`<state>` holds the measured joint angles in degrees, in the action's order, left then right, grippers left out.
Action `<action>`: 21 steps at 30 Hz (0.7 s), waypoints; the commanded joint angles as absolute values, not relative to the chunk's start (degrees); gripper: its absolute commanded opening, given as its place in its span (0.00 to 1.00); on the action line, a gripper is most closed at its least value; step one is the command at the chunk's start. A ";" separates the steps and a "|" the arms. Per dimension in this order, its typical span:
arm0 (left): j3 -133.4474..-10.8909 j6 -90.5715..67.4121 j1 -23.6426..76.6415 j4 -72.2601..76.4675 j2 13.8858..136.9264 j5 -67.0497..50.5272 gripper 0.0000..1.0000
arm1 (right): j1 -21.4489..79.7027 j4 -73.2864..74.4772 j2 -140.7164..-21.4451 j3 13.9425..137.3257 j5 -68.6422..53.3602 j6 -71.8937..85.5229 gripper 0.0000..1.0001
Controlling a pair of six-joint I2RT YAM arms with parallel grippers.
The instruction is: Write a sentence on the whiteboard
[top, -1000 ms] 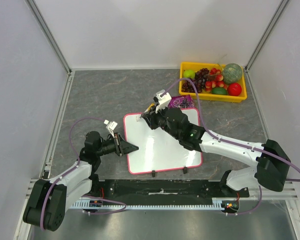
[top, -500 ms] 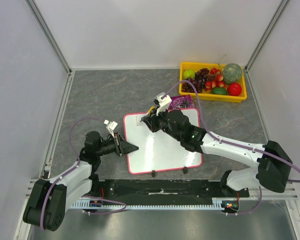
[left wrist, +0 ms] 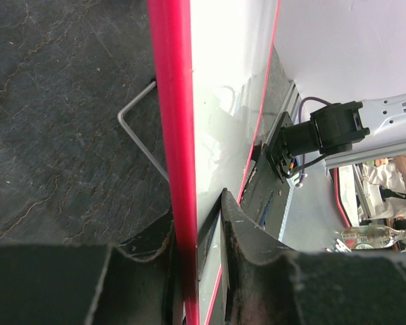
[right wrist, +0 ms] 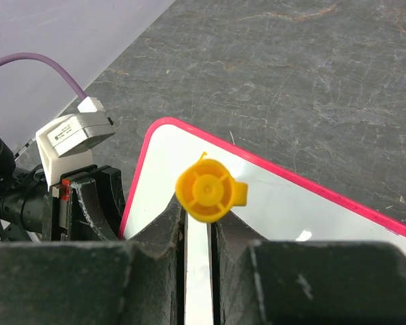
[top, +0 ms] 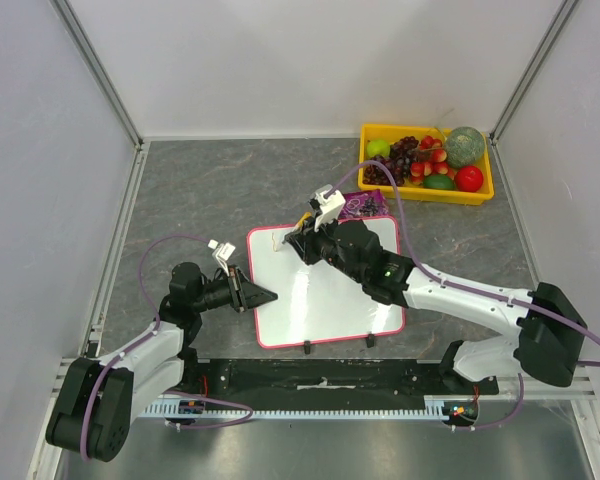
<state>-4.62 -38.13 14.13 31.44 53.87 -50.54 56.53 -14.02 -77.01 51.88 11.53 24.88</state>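
The right hand point(top: 298, 240), its fingers pressed together on a yellow-ended marker point(right wrist: 208, 192), had edged only slightly over the past second, while the left hand point(top: 263, 295) had not moved at all, its fingers pinching the pink-red rim of the whiteboard point(top: 330, 295). The board stood propped at a slant on the worktop point(top: 230, 190), directly beneath the right hand and stretching away from the left hand's fingertips, with the marker poised over the corner farthest from the arm bases. So small a shift suggested a first stroke being made or lined up, and no sentence could yet be read on the white face, so the task looked barely begun. The overhead view took in both arms and the yellow fruit tray point(top: 450, 197) well beyond the right hand, and the marker's yellow end showed beside that hand. The right wrist camera showed the marker's round end between the fingers, and only the left wrist camera showed the rim caught in the grip and a bent wire point(left wrist: 137, 132) beside it.
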 commanded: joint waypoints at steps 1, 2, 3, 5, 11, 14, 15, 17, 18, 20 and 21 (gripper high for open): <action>-4.83 -35.86 14.59 31.73 54.14 -48.08 0.02 | 56.43 -11.16 -75.59 50.80 15.55 23.73 0.00; -4.75 -35.77 14.50 31.73 54.23 -47.99 0.02 | 56.51 -11.08 -75.50 50.80 15.64 23.73 0.00; -4.75 -35.77 14.50 31.73 54.23 -47.99 0.02 | 56.43 -10.73 -75.32 50.80 15.91 23.64 0.00; -4.83 -35.86 14.50 31.73 54.23 -47.99 0.02 | 56.43 -10.46 -75.06 50.80 16.52 23.47 0.00; -4.83 -35.86 14.59 31.73 54.32 -47.90 0.02 | 56.43 -10.55 -74.62 51.06 16.00 23.38 0.00; -4.83 -35.86 14.59 31.64 54.32 -47.90 0.02 | 56.43 -9.93 -74.09 52.55 15.30 23.29 0.00; -4.83 -35.77 14.59 31.73 54.32 -47.90 0.02 | 56.43 -9.67 -73.92 53.25 14.94 23.29 0.00; -4.83 -35.86 14.59 31.64 54.32 -47.99 0.02 | 56.43 -9.49 -73.30 54.57 14.42 23.20 0.00; -4.83 -35.77 14.68 31.73 54.23 -47.90 0.02 | 56.43 -9.32 -73.13 55.19 14.24 23.20 0.00; -4.83 -35.68 14.59 31.64 54.32 -47.81 0.02 | 56.43 -9.40 -72.77 55.98 14.15 23.03 0.00; -4.75 -35.77 14.68 31.73 54.32 -47.90 0.02 | 56.43 -9.23 -72.60 56.42 14.24 22.85 0.00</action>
<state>-4.62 -38.13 14.28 31.75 53.89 -50.57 56.51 -9.91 -74.81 52.51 13.39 24.36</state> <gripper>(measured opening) 0.280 0.188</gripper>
